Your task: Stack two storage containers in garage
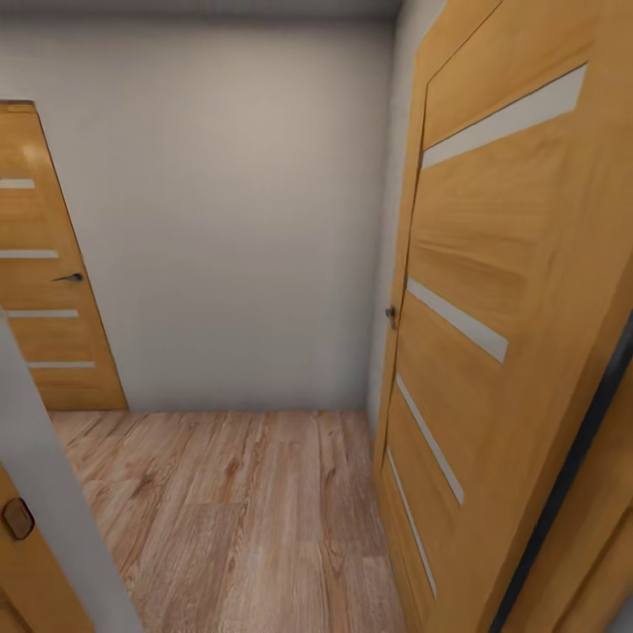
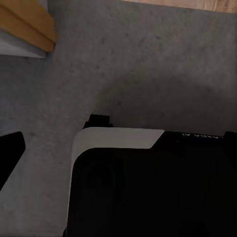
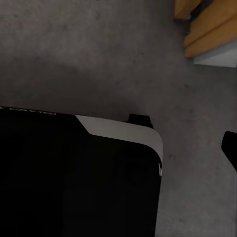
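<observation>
Where the 2 storage containers lie I cannot tell from here, so no grasp is near. Judged from the task alone, open plastic bins should be light and stiff, with walls that flex a little and a smooth, rather slippery skin. The sound hold is likely the rim: 1 gripper on each short end, or a pinch over 1 wall, kept level so the second bin seats squarely on the first.

Beneath both arms lies the floor (image 2: 148, 64), grey mottled concrete, with the robot's black, white-edged base (image 2: 148, 197) close under the wrists. A dark sliver (image 2: 10, 153) beside the base may be 1 finger of the left gripper, and a like dark sliver (image 3: 229, 148) may belong to the right gripper. Whether either is released or clenched I cannot tell. Yellow wooden door framing (image 3: 212, 29) stands just beyond the concrete.

Ahead of the arms, a wood plank floor (image 1: 237, 510) runs to a pale wall (image 1: 229, 220), with 1 closed door (image 1: 44, 290) far to the left and 1 open door (image 1: 501, 308) close on the right. The robot seems in transit at a threshold.
</observation>
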You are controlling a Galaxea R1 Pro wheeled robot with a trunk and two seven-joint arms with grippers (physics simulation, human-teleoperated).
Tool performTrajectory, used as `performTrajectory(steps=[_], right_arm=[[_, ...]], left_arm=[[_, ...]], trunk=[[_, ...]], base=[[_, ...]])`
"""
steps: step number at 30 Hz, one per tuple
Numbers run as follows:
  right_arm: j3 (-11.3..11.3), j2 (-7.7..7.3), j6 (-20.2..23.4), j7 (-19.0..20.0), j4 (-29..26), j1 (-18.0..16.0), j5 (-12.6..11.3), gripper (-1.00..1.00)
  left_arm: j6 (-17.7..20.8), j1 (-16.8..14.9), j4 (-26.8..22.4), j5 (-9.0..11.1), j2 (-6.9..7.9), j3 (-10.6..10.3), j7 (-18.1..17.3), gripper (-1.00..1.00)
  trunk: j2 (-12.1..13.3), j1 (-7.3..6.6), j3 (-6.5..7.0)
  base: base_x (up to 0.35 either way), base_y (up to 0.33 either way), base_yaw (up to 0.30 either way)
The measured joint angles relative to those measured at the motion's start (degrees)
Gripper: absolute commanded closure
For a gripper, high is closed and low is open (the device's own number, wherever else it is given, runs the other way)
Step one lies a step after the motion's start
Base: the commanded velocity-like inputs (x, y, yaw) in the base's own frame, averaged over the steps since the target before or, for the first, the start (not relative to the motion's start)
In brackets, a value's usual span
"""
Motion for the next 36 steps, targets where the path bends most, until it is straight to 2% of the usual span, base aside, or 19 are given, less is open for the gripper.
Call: performTrajectory(steps=[14,19,27,36], right_arm=[[-0.01,0.0,-0.02,0.0,-0.03,0.01,0.0,-1.0],[-0.12,0.0,-0.03,0.0,-0.03,0.01,-0.1,-1.0],[-0.17,-0.01,-0.04,0.0,-0.02,0.02,-0.44,-1.0],[-0.26,0.0,-0.02,0.0,0.0,0.01,-0.41,-1.0]], left_arm=[[0.0,-0.01,0.01,0.0,-0.04,0.0,0.01,-1.0],[0.0,-0.02,0.03,0.0,-0.07,0.0,0.01,-1.0],[-0.01,-0.03,0.04,0.0,-0.08,0.0,0.01,-1.0],[0.03,-0.01,0.02,0.0,-0.08,0.0,0.01,-1.0]], trunk=[[0.0,0.0,0.0],[0.0,0.0,0.0],[0.0,0.0,0.0],[-0.01,-0.02,0.0]], base=[[0.0,0.0,0.238],[0.0,0.0,-0.036],[0.0,0.0,-0.219],[0.093,0.0,-0.033]])
